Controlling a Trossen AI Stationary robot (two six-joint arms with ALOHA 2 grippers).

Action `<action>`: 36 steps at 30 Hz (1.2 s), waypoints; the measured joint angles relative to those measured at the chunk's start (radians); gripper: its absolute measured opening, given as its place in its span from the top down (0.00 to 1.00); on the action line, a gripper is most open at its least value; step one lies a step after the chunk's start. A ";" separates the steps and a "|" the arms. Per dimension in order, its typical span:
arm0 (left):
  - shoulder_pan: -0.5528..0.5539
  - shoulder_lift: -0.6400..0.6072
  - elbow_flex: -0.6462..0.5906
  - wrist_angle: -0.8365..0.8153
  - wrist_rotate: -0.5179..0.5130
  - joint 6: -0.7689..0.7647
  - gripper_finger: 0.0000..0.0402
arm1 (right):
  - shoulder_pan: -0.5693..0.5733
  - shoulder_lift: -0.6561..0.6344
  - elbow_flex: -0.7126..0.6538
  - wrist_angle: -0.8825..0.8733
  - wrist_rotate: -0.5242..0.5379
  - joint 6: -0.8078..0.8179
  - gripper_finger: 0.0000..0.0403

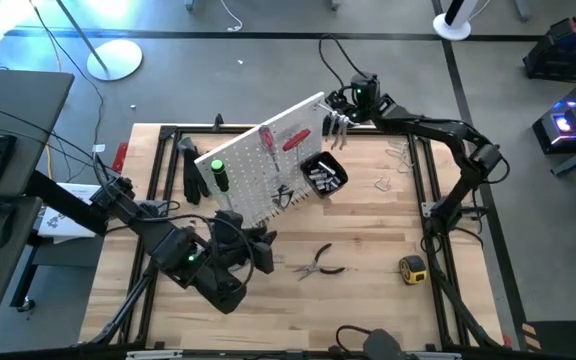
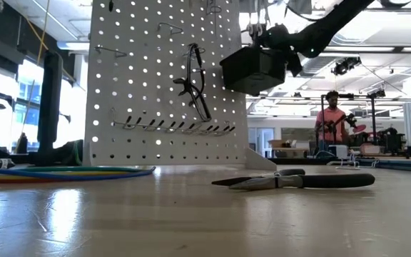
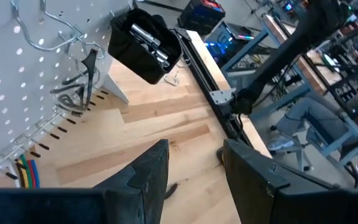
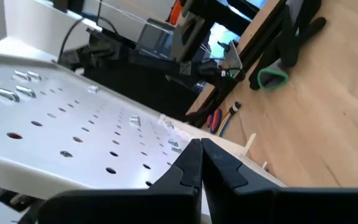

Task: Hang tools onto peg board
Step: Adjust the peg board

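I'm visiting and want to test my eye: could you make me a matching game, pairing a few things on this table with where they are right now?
Things:
1. pliers
2. tape measure
3. black bin
4. right gripper

Places:
A. fixed to the peg board
B. lying flat on the table in front of the board
C. at the board's top far corner, shut
D. near the table's right frame rail

Pairs: 1-B, 2-D, 3-A, 4-C

Overhead, table-level, two wrist views
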 joint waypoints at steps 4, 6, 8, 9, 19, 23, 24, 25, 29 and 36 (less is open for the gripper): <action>-0.009 -0.026 0.000 -0.002 -0.005 0.036 0.64 | 0.024 -0.042 -0.014 -0.080 0.022 -0.052 1.00; -0.010 -0.041 0.000 -0.002 -0.007 0.054 0.64 | 0.034 -0.061 -0.014 -0.130 0.025 -0.079 1.00; -0.010 -0.057 0.000 -0.003 -0.007 0.077 0.64 | 0.046 -0.082 -0.014 -0.191 0.041 -0.111 1.00; -0.010 -0.065 0.000 -0.003 -0.007 0.088 0.64 | 0.052 -0.093 -0.014 -0.223 0.056 -0.134 1.00; -0.014 -0.150 0.000 -0.005 -0.007 0.247 0.64 | 0.114 -0.187 -0.014 -0.571 0.173 -0.349 1.00; -0.019 -0.175 0.000 -0.008 -0.008 0.316 0.64 | 0.146 -0.228 -0.014 -0.669 0.230 -0.392 1.00; -0.020 -0.181 0.000 -0.011 -0.007 0.329 0.64 | 0.154 -0.238 -0.014 -0.686 0.246 -0.395 1.00; -0.022 -0.186 0.000 -0.015 -0.007 0.340 0.64 | 0.163 -0.248 -0.014 -0.698 0.260 -0.397 1.00; -0.024 -0.205 0.000 -0.018 -0.008 0.389 0.64 | 0.205 -0.278 -0.015 -0.724 0.310 -0.391 1.00; -0.024 -0.227 0.000 -0.019 -0.005 0.464 0.64 | 0.310 -0.298 -0.015 -0.785 0.394 -0.367 1.00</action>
